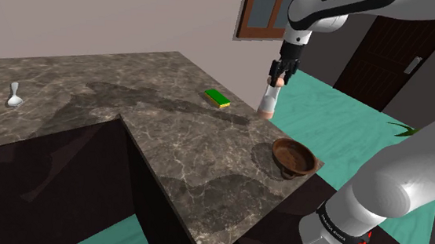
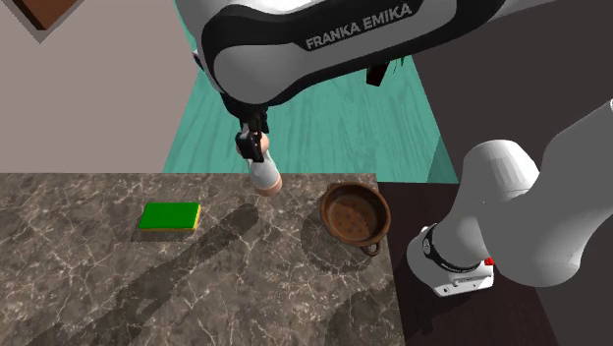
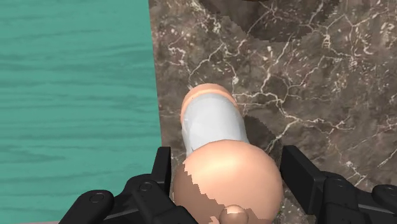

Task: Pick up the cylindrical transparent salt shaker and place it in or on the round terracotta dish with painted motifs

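The salt shaker [image 1: 268, 101] is a pale clear cylinder with peach-coloured ends. My gripper [image 1: 279, 73] is shut on its upper part, and it hangs tilted just above the dark marble counter's [image 1: 182, 150] far edge. In the wrist view both black fingers [image 3: 163, 169] clasp the shaker [image 3: 213, 124] at its top cap. The round brown dish [image 1: 293, 156] stands on the counter's corner nearest the stand, a short way from the shaker. In the second exterior view the shaker [image 2: 263, 175] under the gripper [image 2: 252, 145] is left of the dish [image 2: 355, 213].
A green sponge [image 1: 217, 98] with a yellow edge lies on the counter next to the shaker [image 2: 169, 216]. A white spoon [image 1: 14, 95] rests far off at the shoulder view's left. Teal floor [image 3: 70, 95] drops away beyond the counter edge. A dark door [image 1: 386, 58] stands behind.
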